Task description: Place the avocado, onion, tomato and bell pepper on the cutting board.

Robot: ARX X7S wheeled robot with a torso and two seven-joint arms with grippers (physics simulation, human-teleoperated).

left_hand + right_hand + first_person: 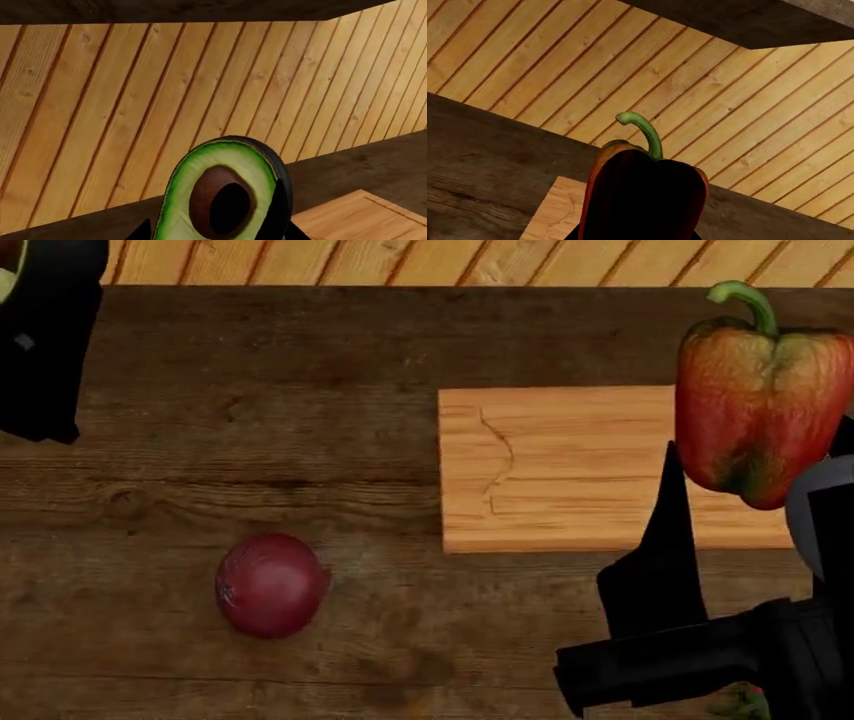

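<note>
While the left wrist view fills with the avocado point(223, 197), cut face to the lens, the left hand looks clamped on it, lifted clear of the bench point(373, 165); a board point(363, 217) corner lies below.

Head view: pepper point(761, 405) held stem-up over the board's point(574, 470) right part, ready for lowering. Right hand point(747, 530) appears clamped on it. Onion point(271, 584) rests on the bench, left of the board. Tomato not identifiable.

Right wrist view: pepper point(644, 195) upright, board point(557, 212) beneath.

left arm point(47, 340): raised, fingers clamped | right arm point(707, 640): raised, fingers clamped
</note>
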